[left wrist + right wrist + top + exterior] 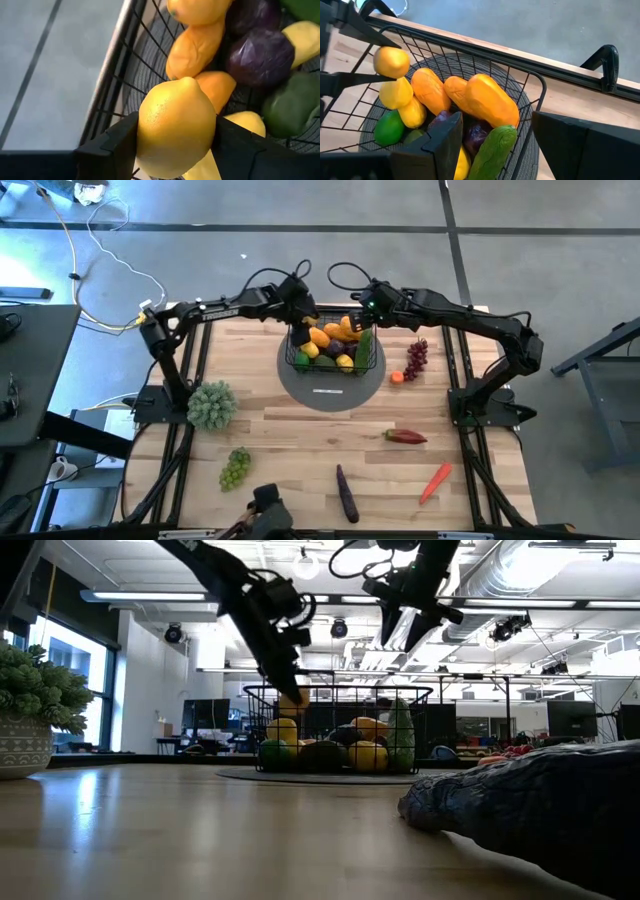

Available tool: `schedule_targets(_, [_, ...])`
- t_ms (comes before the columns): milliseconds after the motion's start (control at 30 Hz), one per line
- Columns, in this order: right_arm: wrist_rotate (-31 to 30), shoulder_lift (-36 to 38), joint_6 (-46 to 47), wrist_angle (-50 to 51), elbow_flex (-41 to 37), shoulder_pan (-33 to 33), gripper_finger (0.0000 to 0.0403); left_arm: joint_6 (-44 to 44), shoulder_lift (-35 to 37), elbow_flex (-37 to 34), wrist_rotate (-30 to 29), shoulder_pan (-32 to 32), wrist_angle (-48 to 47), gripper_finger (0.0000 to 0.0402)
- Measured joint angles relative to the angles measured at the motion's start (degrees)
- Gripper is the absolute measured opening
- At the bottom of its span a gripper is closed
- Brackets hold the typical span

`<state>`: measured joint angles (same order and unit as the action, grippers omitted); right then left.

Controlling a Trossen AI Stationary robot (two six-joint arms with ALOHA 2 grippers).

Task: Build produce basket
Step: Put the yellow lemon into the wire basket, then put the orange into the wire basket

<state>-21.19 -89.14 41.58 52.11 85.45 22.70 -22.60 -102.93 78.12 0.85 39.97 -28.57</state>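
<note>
Left wrist view: left hand point(175, 150) gripping lemon point(176, 127) over basket point(107, 82).

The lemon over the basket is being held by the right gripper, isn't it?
Not quite. The lemon is held by the left gripper, not the right one. The left wrist view shows it pinched between that arm's own two fingers, just above the basket. The right gripper is at the basket's other side, open and holding nothing.
</note>
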Motion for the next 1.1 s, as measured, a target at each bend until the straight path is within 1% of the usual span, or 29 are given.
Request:
schedule_targets(167, [0.5, 0.0, 0.0, 1.3, 0.0, 0.0, 0.022, 0.2, -2.2, 0.0, 0.0, -0.1, -0.1, 0.0208])
schedule_targets(333, [0.7, 0.0, 0.6, 3.2, 0.0, -0.6, 0.022, 0.8, -2.8, 0.0, -0.8, -0.5, -0.1, 0.0242])
schedule_targets(433, [0.7, 0.0, 0.6, 3.7, 0.0, -1.3, 0.022, 2.5, -2.8, 0.0, -4.1, -1.0, 0.1, 0.0267])
schedule_targets(500, [0.7, 0.0, 0.6, 3.9, 0.0, -1.8, 0.022, 4.3, -2.8, 0.0, -7.6, -1.2, 0.1, 0.0281])
schedule_targets(567, [0.5, 0.0, 1.0, 4.4, 0.0, -2.4, 0.022, 5.3, -2.8, 0.3, -10.6, -1.5, -1.0, 0.0288])
schedule_targets(600, [0.2, 0.0, 1.3, 4.8, 0.0, -2.6, 0.022, 4.8, -2.8, 0.6, -11.1, -1.5, -2.1, 0.029])
schedule_targets(700, [-0.9, 0.4, 1.9, 6.2, 0.0, -3.4, 0.022, 3.2, -2.8, 2.4, -10.2, -1.7, -4.7, 0.029])
schedule_targets(800, [-2.3, 1.5, 1.9, 7.5, 0.0, -4.0, 0.022, 3.2, -2.7, 4.1, -8.6, -1.8, -6.7, 0.0289])
schedule_targets(900, [-2.6, 2.9, 2.1, 8.3, 0.0, -4.4, 0.022, 4.2, -2.5, 6.4, -8.4, -1.9, -8.9, 0.029])
schedule_targets(1100, [-2.7, 5.5, 2.0, 9.0, 0.0, -4.8, 0.022, 5.0, -2.4, 12.8, -7.9, -1.9, -17.2, 0.029])
